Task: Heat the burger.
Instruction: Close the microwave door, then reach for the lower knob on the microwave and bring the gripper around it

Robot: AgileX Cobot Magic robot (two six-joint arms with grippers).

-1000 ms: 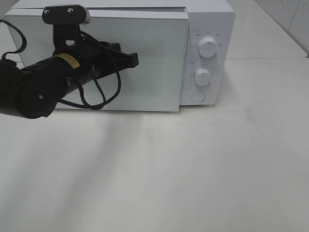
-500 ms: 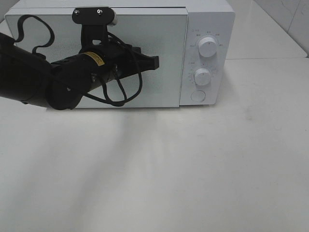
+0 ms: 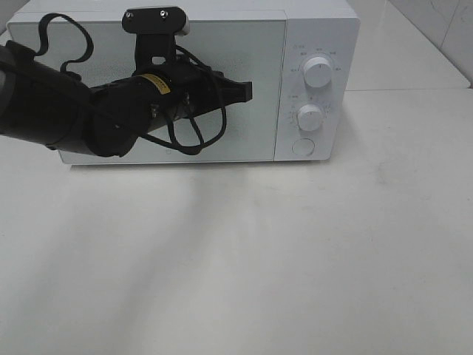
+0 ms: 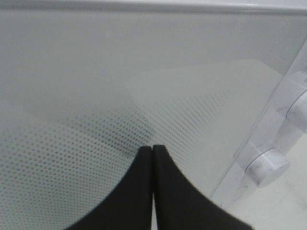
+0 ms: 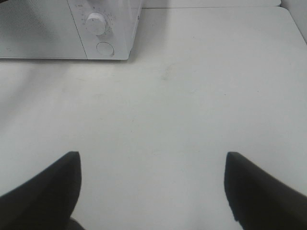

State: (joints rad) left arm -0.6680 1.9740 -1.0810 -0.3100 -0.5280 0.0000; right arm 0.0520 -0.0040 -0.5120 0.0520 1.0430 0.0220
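A white box-shaped microwave oven stands at the far side of the pale white tabletop, facing the near side. Its frosted, dot-patterned glass door lies flush with the control panel to its right and appears shut. That panel carries an upper white round knob, a lower white round knob and a round white button below them. The black left arm reaches in from the left across the door front, with loops of black cable hanging at its wrist and a black camera bracket above. The left gripper is closed with nothing between its jaws; in the left wrist view its two black fingertips are pressed together, pointing at the right part of the door, near the panel edge. Whether the tips touch the glass cannot be confirmed. The right gripper shows only in its own wrist view, jaws spread wide and empty, its black fingers over bare tabletop, well to the near right of the oven. The burger appears in no view; the frosted door does not show the oven's interior, so its place cannot be told.
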